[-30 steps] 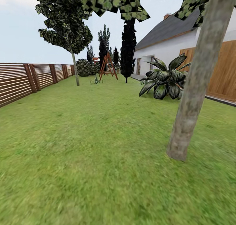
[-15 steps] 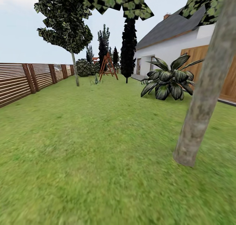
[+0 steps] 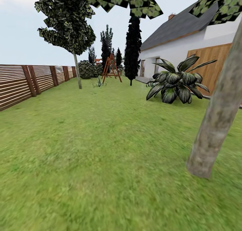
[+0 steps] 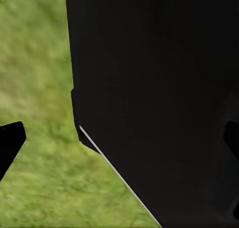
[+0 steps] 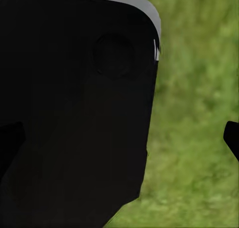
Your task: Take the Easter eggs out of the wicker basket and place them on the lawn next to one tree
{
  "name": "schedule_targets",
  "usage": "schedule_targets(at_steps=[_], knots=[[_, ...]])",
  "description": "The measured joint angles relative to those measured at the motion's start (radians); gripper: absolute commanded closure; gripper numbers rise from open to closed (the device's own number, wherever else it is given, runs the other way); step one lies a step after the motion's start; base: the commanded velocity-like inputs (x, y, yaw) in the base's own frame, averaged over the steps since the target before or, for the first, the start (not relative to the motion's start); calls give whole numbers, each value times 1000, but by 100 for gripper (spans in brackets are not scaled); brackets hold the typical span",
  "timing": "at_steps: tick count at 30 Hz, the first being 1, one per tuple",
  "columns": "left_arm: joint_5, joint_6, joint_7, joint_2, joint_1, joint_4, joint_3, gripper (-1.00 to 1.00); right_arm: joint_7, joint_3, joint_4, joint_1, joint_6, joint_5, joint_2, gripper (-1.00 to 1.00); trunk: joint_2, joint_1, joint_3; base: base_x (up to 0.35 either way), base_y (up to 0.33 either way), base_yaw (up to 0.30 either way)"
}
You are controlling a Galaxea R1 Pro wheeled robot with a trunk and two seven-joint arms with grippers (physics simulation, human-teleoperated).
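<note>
Left gripper: dark fingertips at either edge of the left wrist view, set well apart, so the jaws stand open; nothing between them but the robot's black body panel and grass.

Right gripper: likewise spread wide, fingertips at the two edges of the right wrist view, empty; a black housing with a pale rim beside it, grass beyond.

Arm pose: both arms appear tucked low and close to the robot's own body, pointing down at the lawn; a travelling posture, by my judgement.

Lawn: wide and mottled green, blurred toward the near edge.

Tree: grey-brown leaning trunk rooted near the lawn's right edge, close to the robot; dark blocky leaves overhead.

Other items: slatted wooden fence along the left edge; broad-leaved plant by the white house; wooden swing frame and a second tree at the far end.

Task status: the wicker basket and eggs cannot be located from here, and no egg lies at the trunk's base. Judged unstarted or in transit; all placing remains.
</note>
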Motion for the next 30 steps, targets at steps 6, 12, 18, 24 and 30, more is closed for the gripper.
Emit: schedule_targets(at_steps=[6, 12, 18, 24, 30], knots=[[0, 0, 0, 0, 0, 0, 0, -100, 1, 0, 0, 0, 0, 0, 0, -100, 0, 0, 0, 295, 207, -204], [0, 0, 0, 0, 0, 0, 0, -100, 0, 0, 0, 0, 0, 0, 1, -100, 0, 0, 0, 295, 207, -104], [0, 0, 0, 0, 0, 0, 0, -100, 0, 0, 0, 0, 0, 0, 0, -100, 0, 0, 0, 295, 205, -5], [0, 0, 0, 0, 0, 0, 0, -100, 0, 0, 0, 0, 0, 0, 0, -100, 0, 0, 0, 295, 204, 0], [0, 0, 0, 0, 0, 0, 0, -100, 0, -1, 0, 0, 0, 0, -1, -100, 0, 0, 0, 295, 204, 0]])
